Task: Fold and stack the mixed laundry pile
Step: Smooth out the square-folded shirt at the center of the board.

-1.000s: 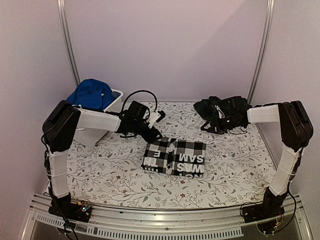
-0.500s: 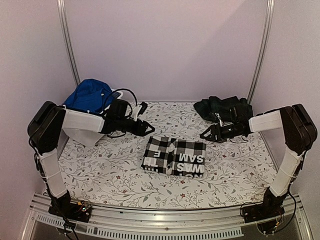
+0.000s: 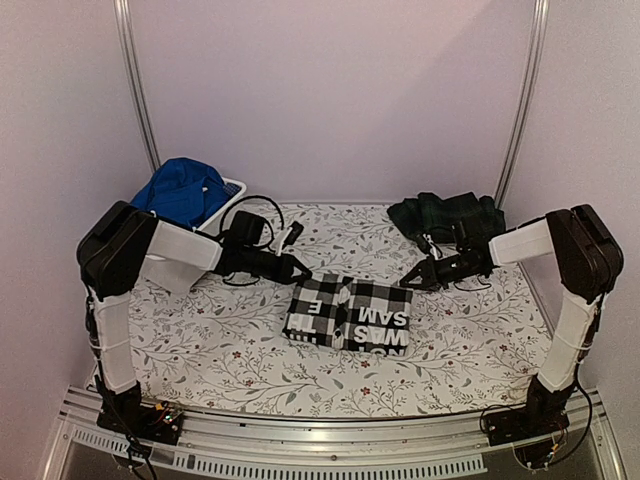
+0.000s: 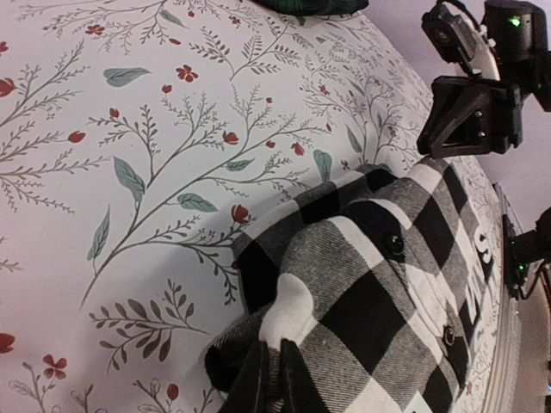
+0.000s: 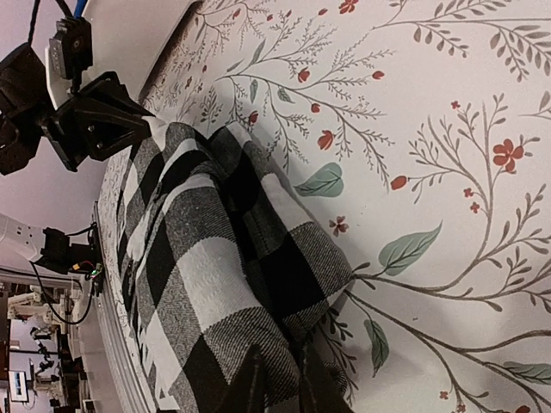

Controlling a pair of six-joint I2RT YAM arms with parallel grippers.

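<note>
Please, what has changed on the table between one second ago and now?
The left gripper closed on the far left corner of the checked shirt; the right gripper came from the tartan garment and closed on the shirt's far right corner. The shirt, tartan garment and blue garment stayed put.

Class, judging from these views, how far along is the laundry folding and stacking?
Done: the checked shirt lies folded mid-table. In hand: left gripper and right gripper pinch its far corners. Left: the tartan garment and the blue garment in the tub, not yet stacked.
</note>
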